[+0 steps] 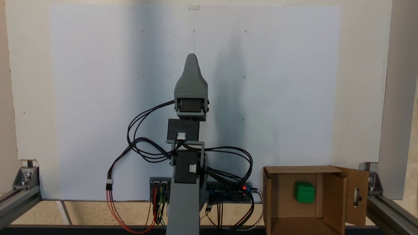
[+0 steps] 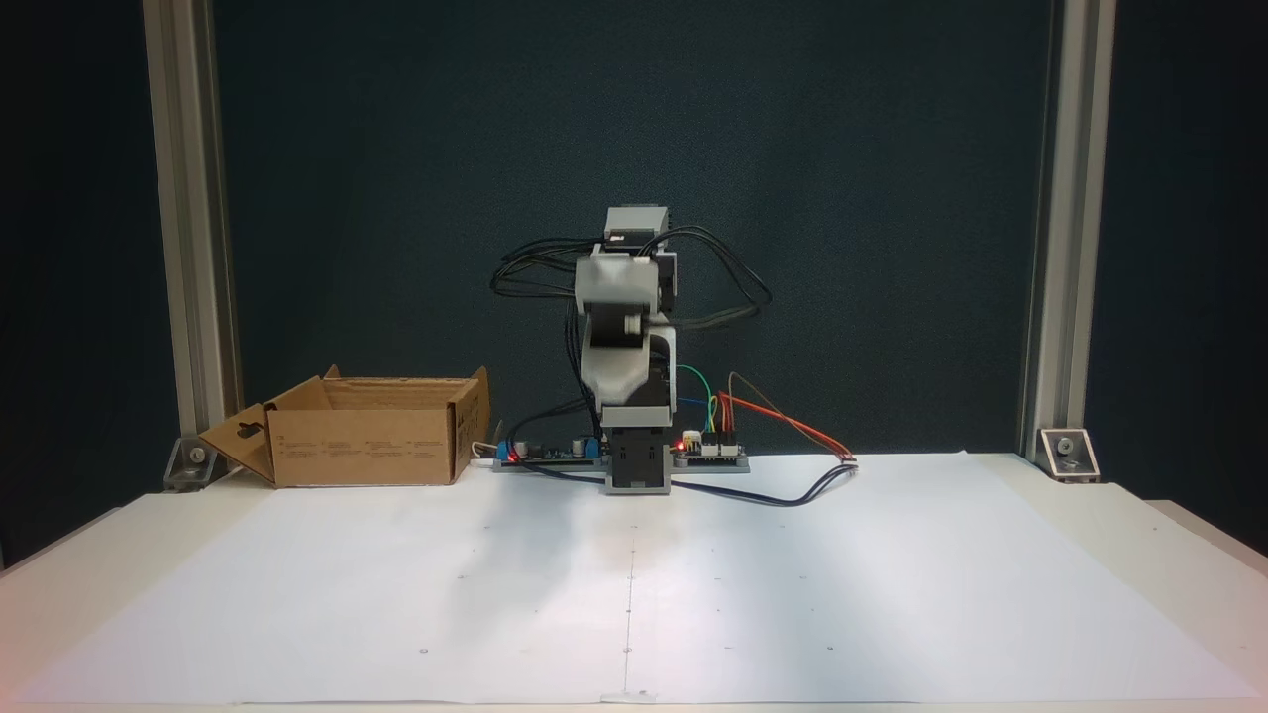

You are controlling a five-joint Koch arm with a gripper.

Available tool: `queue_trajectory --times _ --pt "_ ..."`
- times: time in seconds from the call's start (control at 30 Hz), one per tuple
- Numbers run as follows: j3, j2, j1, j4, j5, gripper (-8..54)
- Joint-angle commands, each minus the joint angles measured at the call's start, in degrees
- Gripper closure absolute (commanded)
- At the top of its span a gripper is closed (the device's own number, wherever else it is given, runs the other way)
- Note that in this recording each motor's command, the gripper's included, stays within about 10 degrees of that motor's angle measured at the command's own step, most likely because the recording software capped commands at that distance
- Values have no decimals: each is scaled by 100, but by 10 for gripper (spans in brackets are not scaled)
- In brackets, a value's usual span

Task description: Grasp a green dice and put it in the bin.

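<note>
One green dice [image 1: 304, 192] lies inside the bin [image 1: 338, 202], on its floor, near the inner flap. In the other fixed view the bin [image 2: 367, 444] stands on the table beside the arm's base, at the left, with one flap turned outward. The gripper [image 1: 192, 62] is folded up over the arm, well apart from the bin; I cannot tell how its jaws stand. White paper [image 2: 792, 594] covers the table.

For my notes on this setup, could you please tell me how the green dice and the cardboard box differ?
The green dice is a small, bright green, closed cube; the cardboard box is far larger, dull brown and open-topped with flaps. The dice lies inside; the box rests on the table beside the arm's base. Both are roughly squarish.
</note>
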Motion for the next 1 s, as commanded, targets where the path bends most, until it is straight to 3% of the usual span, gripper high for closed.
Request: queue_trajectory --times 0.0,0.77,0.97 --pt "-149 650 -62 -938 114 13" --pt "2593 650 272 -6238 105 25" --pt "3305 650 255 -6478 141 20"
